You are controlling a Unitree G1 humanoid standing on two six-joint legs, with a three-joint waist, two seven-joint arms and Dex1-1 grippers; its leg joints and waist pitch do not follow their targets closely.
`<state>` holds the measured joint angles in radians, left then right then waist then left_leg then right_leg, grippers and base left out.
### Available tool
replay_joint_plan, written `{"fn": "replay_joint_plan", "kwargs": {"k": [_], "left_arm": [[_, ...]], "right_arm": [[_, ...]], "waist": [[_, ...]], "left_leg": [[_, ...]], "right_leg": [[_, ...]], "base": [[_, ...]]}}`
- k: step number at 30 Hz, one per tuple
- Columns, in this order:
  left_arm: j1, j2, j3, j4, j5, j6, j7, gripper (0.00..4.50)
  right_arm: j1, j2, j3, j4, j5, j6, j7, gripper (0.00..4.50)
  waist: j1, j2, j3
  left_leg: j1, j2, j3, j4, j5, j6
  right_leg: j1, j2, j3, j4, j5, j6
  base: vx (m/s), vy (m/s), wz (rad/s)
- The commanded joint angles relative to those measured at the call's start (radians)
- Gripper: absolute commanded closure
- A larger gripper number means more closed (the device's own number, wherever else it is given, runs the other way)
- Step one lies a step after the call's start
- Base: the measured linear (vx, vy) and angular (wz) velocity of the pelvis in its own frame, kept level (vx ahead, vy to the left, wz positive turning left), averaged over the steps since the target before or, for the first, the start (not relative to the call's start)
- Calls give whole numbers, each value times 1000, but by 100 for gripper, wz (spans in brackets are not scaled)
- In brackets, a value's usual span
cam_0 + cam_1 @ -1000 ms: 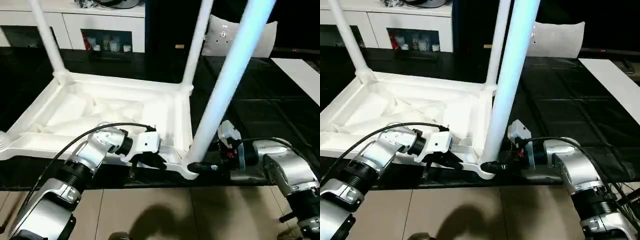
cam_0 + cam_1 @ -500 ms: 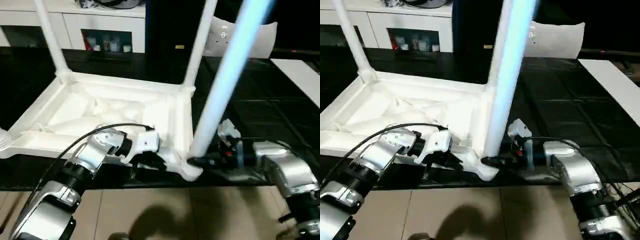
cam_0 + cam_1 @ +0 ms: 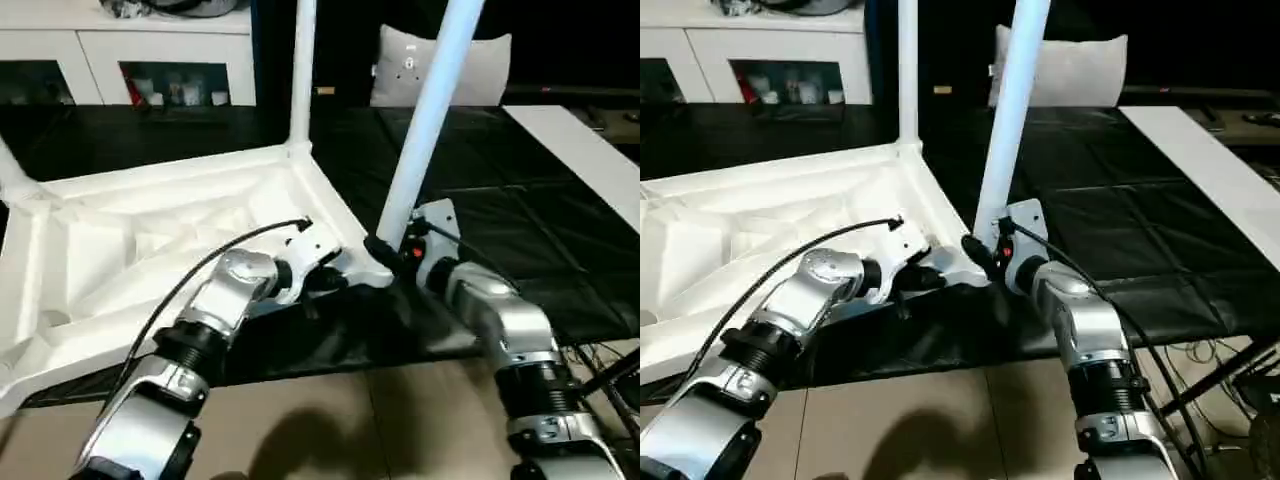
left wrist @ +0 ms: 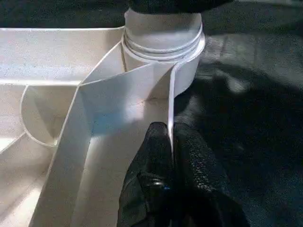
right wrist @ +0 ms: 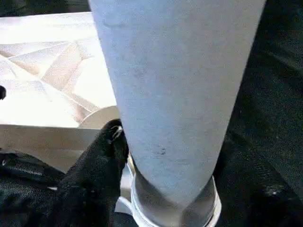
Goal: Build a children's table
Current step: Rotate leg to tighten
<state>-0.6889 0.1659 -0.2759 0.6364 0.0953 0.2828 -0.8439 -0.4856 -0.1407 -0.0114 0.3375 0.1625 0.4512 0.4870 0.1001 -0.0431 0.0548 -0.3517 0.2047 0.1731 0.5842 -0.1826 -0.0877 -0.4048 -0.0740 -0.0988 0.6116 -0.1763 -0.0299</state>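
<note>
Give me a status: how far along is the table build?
Done: upside-down table top has legs standing in its far corners, one at. In hand: left gripper pinches the rim wall by the near corner socket; right gripper clasps the near leg at its base. Left: any fourth leg, then flipping upright.

White table top (image 3: 760,225) lies upside down on black bench (image 3: 1120,230), ribs up. 3 legs upright: 2 at far corners (image 3: 907,70), 1 at near corner (image 3: 1012,110). L tool (image 3: 925,278) & R tool (image 3: 985,255) both at near corner socket. Cabinet (image 3: 750,60) behind.
</note>
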Motion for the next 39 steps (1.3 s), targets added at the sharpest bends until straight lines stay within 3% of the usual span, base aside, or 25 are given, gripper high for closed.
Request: {"fn": "replay_joint_plan", "kwargs": {"k": [1,5,12,13,16,20,21,25,33,39], "left_arm": [[-22,-24,31,-34,-3,-4,67,450],[-11,12,6,-29,2,-64,34,450],[7,84,-32,-17,15,-167,-85,450],[8,98,-44,-15,19,-187,-112,450],[15,122,-71,-20,15,-259,-188,450],[20,156,-122,-31,21,-339,-297,450],[23,168,-138,-37,21,-363,-333,450],[31,192,-165,-60,10,-403,-415,450],[30,198,-167,-49,10,-425,-443,450],[32,197,-165,-53,1,-425,-454,450]], "right_arm": [[7,24,40,-16,19,12,39,139],[28,-38,56,-38,26,-27,125,98],[66,-193,63,-73,46,-92,347,39],[69,-227,65,-75,50,-102,399,27],[79,-309,96,-80,46,-129,519,11],[82,-390,146,-85,55,-156,674,11],[77,-399,155,-83,62,-155,710,36],[70,-410,183,-86,85,-145,797,61],[58,-394,207,-42,72,-182,830,130],[33,-364,198,-4,58,-217,785,183]], "waist": [[5,-7,-73],[6,-4,-71],[7,-11,-66],[7,-4,-67],[10,-6,-67],[21,-8,-67],[25,-8,-68],[42,-7,-68],[45,-13,-66],[43,-12,-69]], "left_leg": [[-4,25,-5,-59,-76,47],[-1,26,-4,-60,-104,47],[-9,22,-5,-60,-140,57],[-6,25,-6,-60,-139,54],[-2,29,-4,-58,-135,60],[0,30,-3,-56,-146,74],[1,32,-2,-55,-147,76],[4,37,-3,-56,-148,66],[3,33,-4,-57,-173,45],[1,33,-4,-57,-148,43]], "right_leg": [[64,-77,59,-63,-132,-160],[65,-78,60,-69,-153,-163],[70,-79,56,-82,-268,-108],[65,-79,57,-83,-276,-111],[62,-76,60,-76,-217,-142],[62,-79,59,-76,-216,-152],[60,-79,58,-76,-215,-158],[60,-81,58,-71,-214,-170],[58,-83,57,-77,-285,-144],[58,-81,57,-72,-251,-150]], "base": [[0,0,0],[0,0,0],[0,0,0],[0,0,0],[0,0,0],[0,0,0],[0,0,0],[0,0,0],[0,0,0],[0,0,0]]}}
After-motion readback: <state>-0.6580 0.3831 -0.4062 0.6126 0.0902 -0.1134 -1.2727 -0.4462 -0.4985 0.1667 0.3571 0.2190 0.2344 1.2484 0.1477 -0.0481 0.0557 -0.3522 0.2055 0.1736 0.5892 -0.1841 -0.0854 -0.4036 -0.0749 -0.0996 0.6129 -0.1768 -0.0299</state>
